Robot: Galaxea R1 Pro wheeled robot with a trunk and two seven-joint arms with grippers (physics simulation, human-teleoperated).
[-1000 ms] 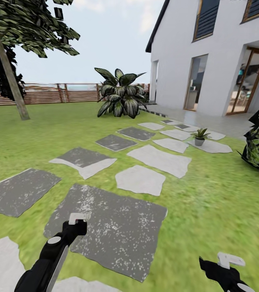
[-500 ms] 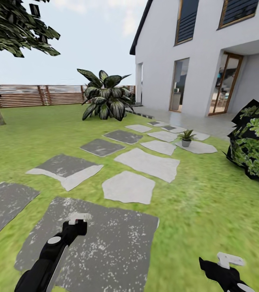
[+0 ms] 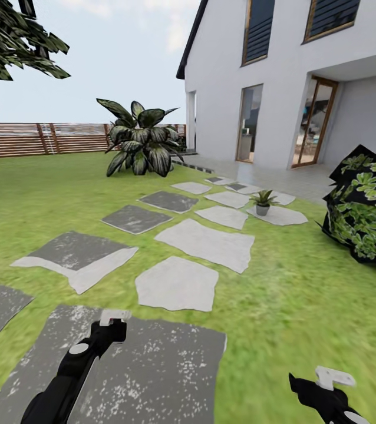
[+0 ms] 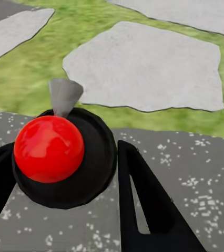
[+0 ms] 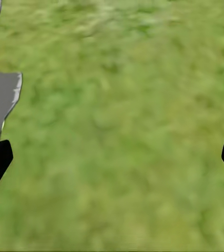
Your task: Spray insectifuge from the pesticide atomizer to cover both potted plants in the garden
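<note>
Grips the pesticide atomizer [image 4: 59, 152] in the clenched left gripper [image 3: 112, 318], above a dark stepping stone [image 3: 152, 371]. Holds the right gripper [image 3: 331, 377] released over lawn [image 3: 306, 294]. Shows 1 potted plant [image 3: 263, 201] well ahead of it, on a pale stone [image 3: 282, 217].

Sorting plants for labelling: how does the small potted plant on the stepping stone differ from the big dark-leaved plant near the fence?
The small potted plant sits in a grey pot on a pale stepping stone; the big dark-leaved plant rises from the lawn. Its leaves are broad and dark, the small one's thin and lighter. Both have pointed leaves.
</note>
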